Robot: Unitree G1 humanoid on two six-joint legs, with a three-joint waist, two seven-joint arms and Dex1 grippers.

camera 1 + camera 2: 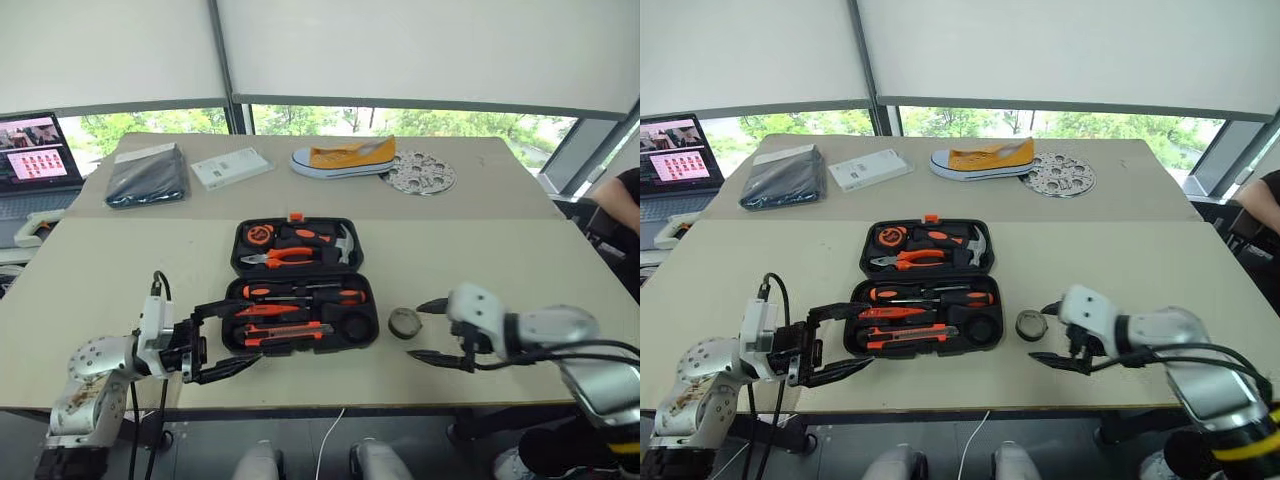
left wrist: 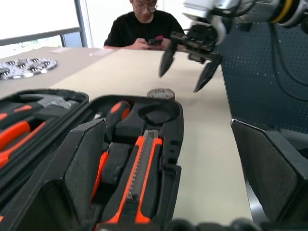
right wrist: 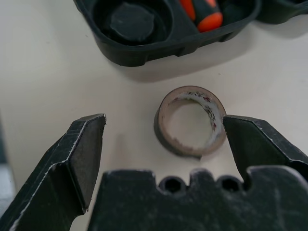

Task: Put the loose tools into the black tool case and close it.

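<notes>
Beside the open black tool case point(image 1: 300, 290), the tape roll point(image 1: 404, 322) lies on the table point(image 1: 520, 270); right gripper point(image 1: 434, 330) spread near it; left gripper point(image 1: 222, 338) spread too.

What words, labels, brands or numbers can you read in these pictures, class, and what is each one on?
None can be read.
Laptop screen: pictures and marks, too small to read.
White flat box: print too small to read.
Tape roll: faint marks inside its core, too blurred to read.
Black tool case: no lettering visible.
</notes>
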